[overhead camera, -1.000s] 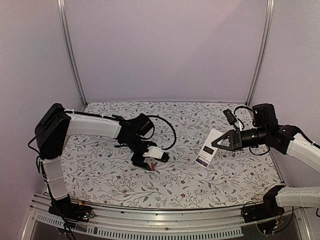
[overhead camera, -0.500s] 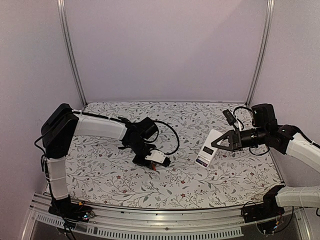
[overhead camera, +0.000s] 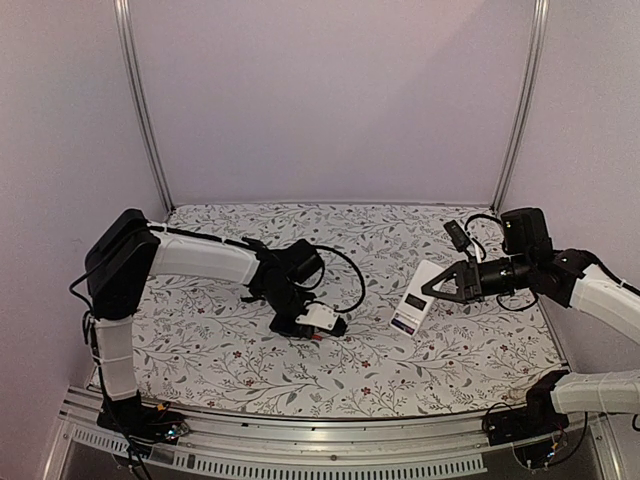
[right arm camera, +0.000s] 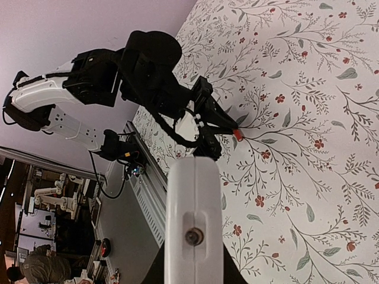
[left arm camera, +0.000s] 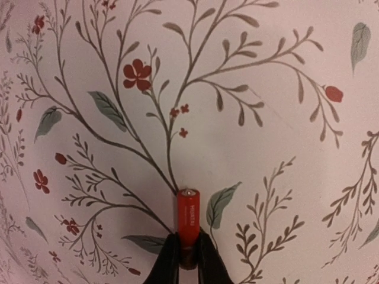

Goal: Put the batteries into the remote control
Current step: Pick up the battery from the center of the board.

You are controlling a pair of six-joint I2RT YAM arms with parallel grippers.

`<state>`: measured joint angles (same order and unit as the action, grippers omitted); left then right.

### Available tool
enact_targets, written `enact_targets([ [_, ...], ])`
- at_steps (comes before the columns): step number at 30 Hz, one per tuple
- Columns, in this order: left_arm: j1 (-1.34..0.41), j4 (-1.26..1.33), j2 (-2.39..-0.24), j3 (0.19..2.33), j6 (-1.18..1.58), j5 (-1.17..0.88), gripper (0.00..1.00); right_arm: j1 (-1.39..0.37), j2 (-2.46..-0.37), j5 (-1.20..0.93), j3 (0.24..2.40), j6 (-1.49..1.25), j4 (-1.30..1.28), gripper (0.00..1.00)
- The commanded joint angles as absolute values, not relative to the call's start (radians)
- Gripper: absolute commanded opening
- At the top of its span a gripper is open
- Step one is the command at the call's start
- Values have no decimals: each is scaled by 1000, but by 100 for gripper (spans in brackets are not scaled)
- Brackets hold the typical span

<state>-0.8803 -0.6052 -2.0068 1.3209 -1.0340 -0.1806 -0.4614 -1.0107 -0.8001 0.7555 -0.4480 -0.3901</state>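
Red battery [left arm camera: 189, 216] in jaws; left arm [overhead camera: 200, 258] low, outstretched

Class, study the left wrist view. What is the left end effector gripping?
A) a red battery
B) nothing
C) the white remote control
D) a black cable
A: the left end effector is shut on one end of the red battery; the remote control is held by the right end effector.

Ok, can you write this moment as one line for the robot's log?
left gripper: shut on red battery | right gripper: shut on remote control | battery not yet loaded
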Motion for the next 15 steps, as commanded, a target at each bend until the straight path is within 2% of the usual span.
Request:
enact_targets([
  [1,-915,-627,-1970,1292,-973,-153,16,-452,-1017,-820,760,-434,-402,0],
  [3,-924,-629,-1974,1291,-961,-136,24,-452,-1021,-821,762,-431,-408,0],
  [6,-932,-641,-1988,1314,-935,-134,30,-452,-1023,-819,767,-428,-413,0],
  [15,-963,-661,-2033,1378,-917,-136,28,-452,-1017,-813,770,-424,-428,0],
])
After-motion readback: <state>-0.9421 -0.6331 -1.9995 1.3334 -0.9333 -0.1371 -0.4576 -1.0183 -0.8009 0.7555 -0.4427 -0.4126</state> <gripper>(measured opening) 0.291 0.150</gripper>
